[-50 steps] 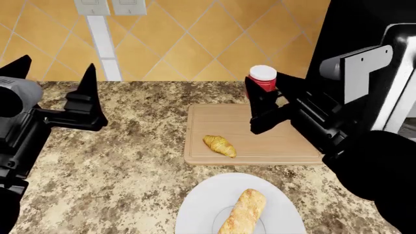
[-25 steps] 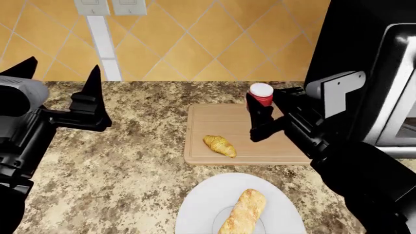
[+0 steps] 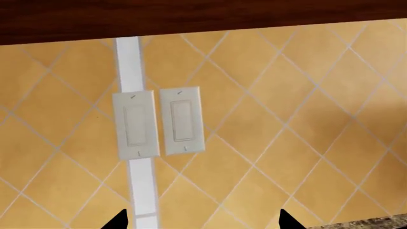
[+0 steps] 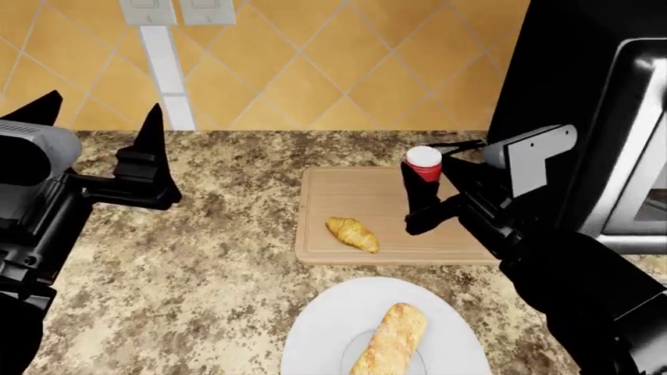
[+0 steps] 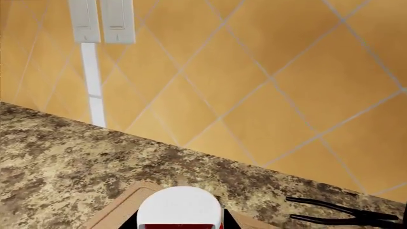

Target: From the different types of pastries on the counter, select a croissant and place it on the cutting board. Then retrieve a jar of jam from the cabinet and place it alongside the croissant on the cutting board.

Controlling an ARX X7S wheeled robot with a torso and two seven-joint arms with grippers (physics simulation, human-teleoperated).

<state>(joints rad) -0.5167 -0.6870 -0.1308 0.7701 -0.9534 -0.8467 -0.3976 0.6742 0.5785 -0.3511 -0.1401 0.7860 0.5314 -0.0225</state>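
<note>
The jar of jam [image 4: 423,162], red with a white lid, is upright over the back right part of the cutting board [image 4: 360,195], with my right gripper [image 4: 426,183] shut on it. Its base is hidden by a finger, so contact with the board cannot be told. In the right wrist view the jar's lid [image 5: 180,206] fills the space between the jaws, above the cutting board's corner [image 5: 117,212]. The croissant [image 4: 351,233] lies on the board's front left part. My left gripper [image 4: 99,133] hangs open and empty above the counter [image 4: 208,234] at the left, facing the wall.
A white plate [image 4: 323,328] with a baguette-like loaf [image 4: 391,340] sits in front of the board. A black appliance [image 4: 594,78] stands at the right. Two wall switches [image 3: 159,121] and a dark cabinet underside [image 3: 190,19] face the left wrist. A black tool [image 5: 343,214] lies by the wall.
My right gripper has come down and slightly right with the jar, from above the board's back edge to low over its back right part. The left arm has barely moved.
</note>
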